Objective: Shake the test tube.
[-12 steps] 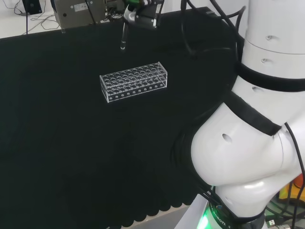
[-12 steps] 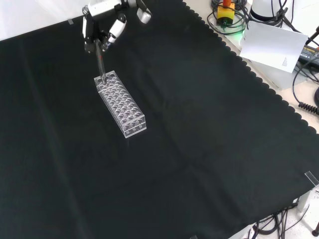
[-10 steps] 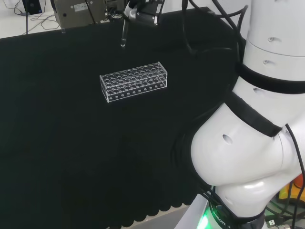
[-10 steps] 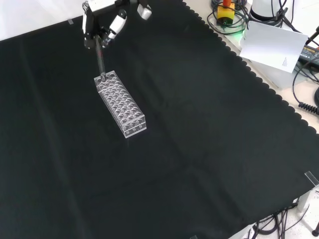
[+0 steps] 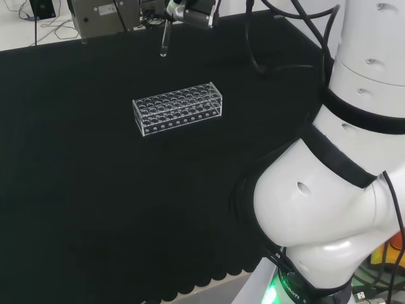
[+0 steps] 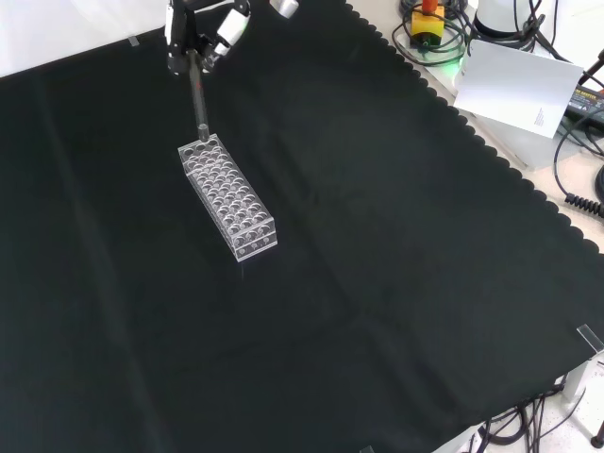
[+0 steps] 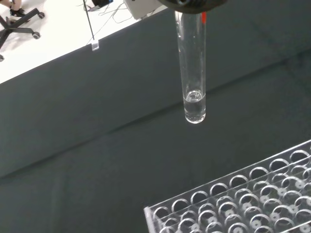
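Head view: hand [image 5: 190, 14] at the far edge of the worktop [image 5: 95, 209], above and beyond the rack [image 5: 178, 108], left of the arm's white links [image 5: 342, 190].
Hand state: fingers curled, pinching the top of the test tube [image 5: 164, 41].
Test tube: hangs upright from the hand, lifted clear of the rack, rounded end pointing down.
Test tube, front view: tube [image 6: 200, 99] drops from the hand [image 6: 203, 33] at the top of the view, tip just above the far end of the rack [image 6: 227, 196].
Test tube, wrist view: clear glass tube [image 7: 192, 68] with a little clear liquid at the rounded bottom; red mark near its top by the hand [image 7: 194, 4].
Rack: clear plastic, many round holes in rows, flat on the black cloth; rack [image 7: 243, 204] apart from the tube tip, not touching.
Rack contents: no hole holds another tube.
Worktop: covered in black cloth with a scalloped near edge in the head view.
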Action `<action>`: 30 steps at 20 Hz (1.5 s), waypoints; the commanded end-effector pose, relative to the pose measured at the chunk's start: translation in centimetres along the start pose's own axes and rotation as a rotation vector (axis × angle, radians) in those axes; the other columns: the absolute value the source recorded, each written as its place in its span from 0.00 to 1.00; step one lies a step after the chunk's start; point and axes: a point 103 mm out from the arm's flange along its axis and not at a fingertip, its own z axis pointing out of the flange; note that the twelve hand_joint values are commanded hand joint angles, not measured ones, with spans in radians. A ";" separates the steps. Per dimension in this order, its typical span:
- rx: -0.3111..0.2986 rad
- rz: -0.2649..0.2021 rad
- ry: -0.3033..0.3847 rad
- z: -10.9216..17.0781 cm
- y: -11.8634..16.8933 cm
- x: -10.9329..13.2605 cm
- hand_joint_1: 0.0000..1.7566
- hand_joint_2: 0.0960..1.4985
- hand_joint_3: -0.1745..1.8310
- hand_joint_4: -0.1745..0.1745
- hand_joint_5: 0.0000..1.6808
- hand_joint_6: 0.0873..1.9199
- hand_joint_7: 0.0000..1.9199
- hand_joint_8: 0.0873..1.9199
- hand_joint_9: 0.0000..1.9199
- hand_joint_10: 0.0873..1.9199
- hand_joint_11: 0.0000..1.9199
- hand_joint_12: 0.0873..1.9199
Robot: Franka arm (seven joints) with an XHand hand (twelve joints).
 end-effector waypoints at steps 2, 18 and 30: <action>0.030 -0.053 0.036 1.1 -1.3 3.5 0.81 0.70 0.00 0.00 0.76 0.03 0.61 0.48 0.66 0.32 0.72 0.39; 0.021 -0.143 -0.033 1.6 -2.7 6.9 0.81 0.70 0.00 0.00 0.76 0.03 0.61 0.48 0.66 0.33 0.72 0.39; -0.058 0.065 -0.315 -1.7 -0.7 -5.9 0.81 0.70 0.00 0.00 0.77 0.02 0.61 0.48 0.66 0.33 0.72 0.39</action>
